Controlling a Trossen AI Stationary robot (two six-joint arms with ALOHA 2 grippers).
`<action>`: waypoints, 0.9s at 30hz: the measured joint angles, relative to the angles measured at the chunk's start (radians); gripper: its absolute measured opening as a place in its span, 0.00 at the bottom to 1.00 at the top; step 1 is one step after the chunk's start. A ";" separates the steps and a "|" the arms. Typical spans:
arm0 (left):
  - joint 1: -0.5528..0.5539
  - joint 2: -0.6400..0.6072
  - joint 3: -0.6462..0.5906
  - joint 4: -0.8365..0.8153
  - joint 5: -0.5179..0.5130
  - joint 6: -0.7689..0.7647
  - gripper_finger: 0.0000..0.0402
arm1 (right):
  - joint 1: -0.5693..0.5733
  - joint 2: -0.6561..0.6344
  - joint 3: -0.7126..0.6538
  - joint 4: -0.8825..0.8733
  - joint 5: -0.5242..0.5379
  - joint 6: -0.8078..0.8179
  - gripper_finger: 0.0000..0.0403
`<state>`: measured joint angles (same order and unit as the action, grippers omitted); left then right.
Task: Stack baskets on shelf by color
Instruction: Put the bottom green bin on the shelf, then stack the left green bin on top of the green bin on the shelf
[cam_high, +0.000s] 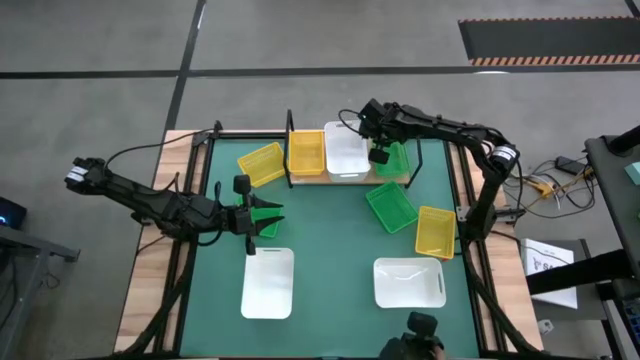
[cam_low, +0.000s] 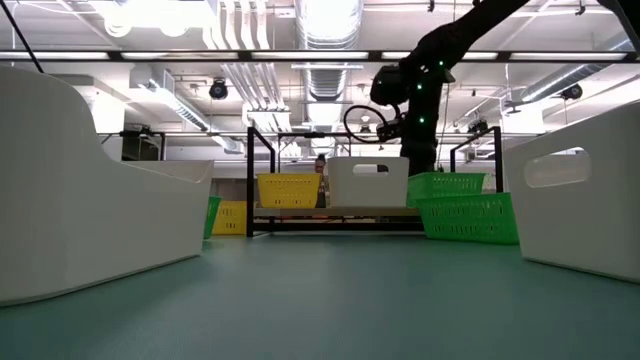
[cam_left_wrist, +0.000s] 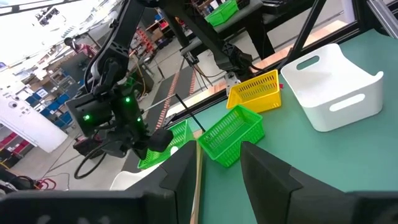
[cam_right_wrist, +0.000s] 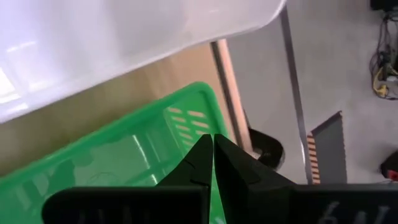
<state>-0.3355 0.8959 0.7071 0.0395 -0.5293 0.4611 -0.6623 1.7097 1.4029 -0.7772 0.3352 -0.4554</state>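
Placement is the step in hand, by my reading; your right gripper (cam_high: 379, 154) is shut on nothing, its tips over a green basket (cam_high: 393, 160), inside the rim, at the wooden shelf's (cam_high: 300, 177) right end, beside the white basket (cam_high: 345, 150); settle it flat before you withdraw; left gripper (cam_high: 268, 219) waits over the mat, fingers parted.

Three baskets (cam_high: 346, 150) sit side by side on the shelf (cam_high: 396, 178), others apparently scattered before it.
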 joint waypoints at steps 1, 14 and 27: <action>0.000 0.000 0.000 0.000 0.000 0.000 0.27 | -0.003 0.002 0.000 0.007 0.008 -0.002 0.02; 0.000 0.000 0.000 -0.001 0.000 0.000 0.27 | -0.008 0.001 0.071 -0.045 0.024 0.025 0.02; 0.000 0.003 0.000 0.004 0.000 0.026 0.27 | 0.241 -0.186 0.086 -0.184 -0.258 0.265 0.02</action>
<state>-0.3353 0.8986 0.7071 0.0436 -0.5293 0.4867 -0.4209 1.5241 1.4891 -0.9616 0.0773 -0.1906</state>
